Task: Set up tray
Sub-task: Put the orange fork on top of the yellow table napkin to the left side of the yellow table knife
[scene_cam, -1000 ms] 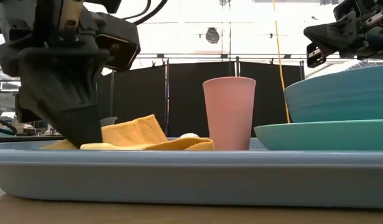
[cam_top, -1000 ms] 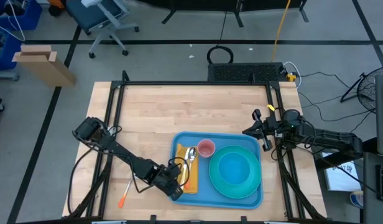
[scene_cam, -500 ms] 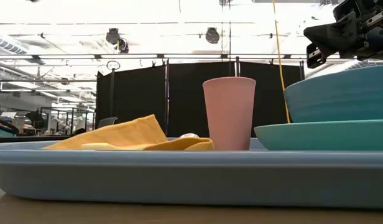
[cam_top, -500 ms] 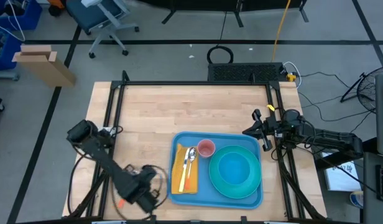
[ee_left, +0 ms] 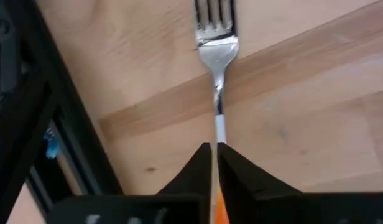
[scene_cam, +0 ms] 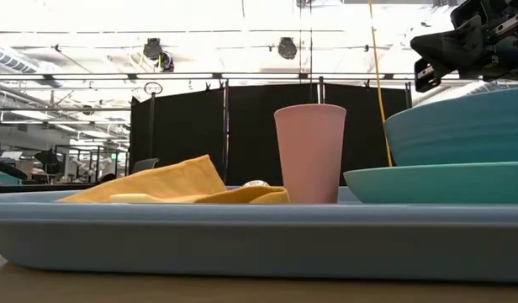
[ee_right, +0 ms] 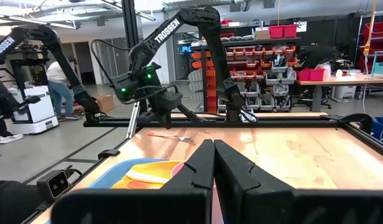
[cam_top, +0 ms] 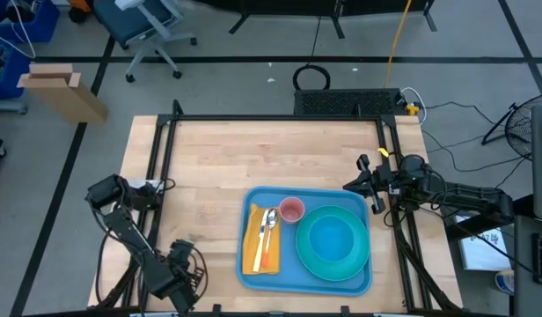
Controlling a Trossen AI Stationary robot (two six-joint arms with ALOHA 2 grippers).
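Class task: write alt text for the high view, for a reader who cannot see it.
A blue tray on a wooden table holds a yellow napkin with cutlery, a pink cup and a teal plate. The left end effector sits near the table's left front corner.

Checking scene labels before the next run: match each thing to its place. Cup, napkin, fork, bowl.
Things:
1. cup
2. napkin
3. fork
4. bowl

Places:
A. on the plate
B. off the tray, handle between the left gripper's shut fingers
C. under the spoon
D. upright on the tray, between napkin and plate

Pairs: 1-D, 2-C, 3-B, 4-A
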